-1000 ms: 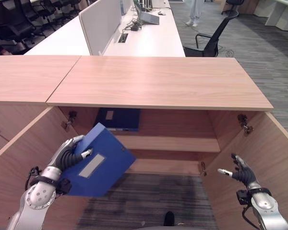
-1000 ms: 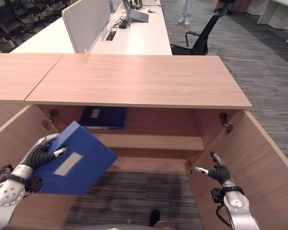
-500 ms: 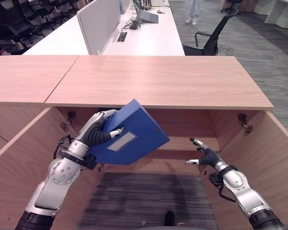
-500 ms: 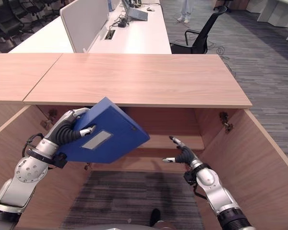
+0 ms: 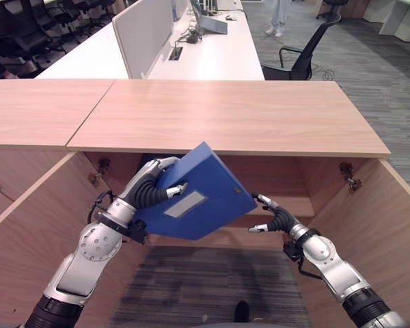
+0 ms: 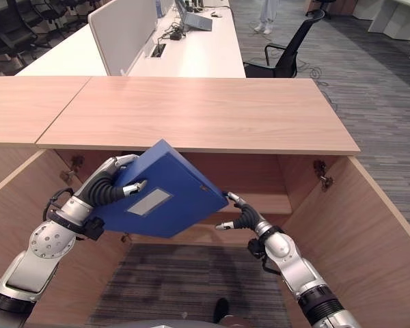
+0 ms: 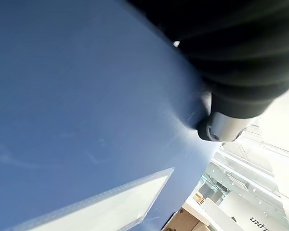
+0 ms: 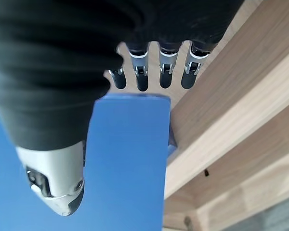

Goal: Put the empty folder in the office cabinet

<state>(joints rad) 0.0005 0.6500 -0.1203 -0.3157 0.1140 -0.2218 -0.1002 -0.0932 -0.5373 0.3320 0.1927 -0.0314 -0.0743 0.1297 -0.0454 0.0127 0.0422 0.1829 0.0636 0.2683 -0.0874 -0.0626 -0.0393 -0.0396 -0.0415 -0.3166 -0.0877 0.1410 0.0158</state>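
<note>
Since a second ago, your left hand (image 5: 150, 193) has lifted the blue folder (image 5: 195, 195) from low beside the left door up to the open cabinet (image 5: 225, 116) mouth. Its fingers stay curled around the folder's near edge, thumb on the labelled face. Your right hand (image 5: 273, 217) has come in from the right; its straight, spread fingers touch the folder's right corner. You hold the folder tilted, in front of the shelf (image 5: 294, 205).

Two shiny silver-grey arms with round joints, black ribbed covers at the wrists, and silver fingers (image 8: 142, 77) with dark tips
</note>
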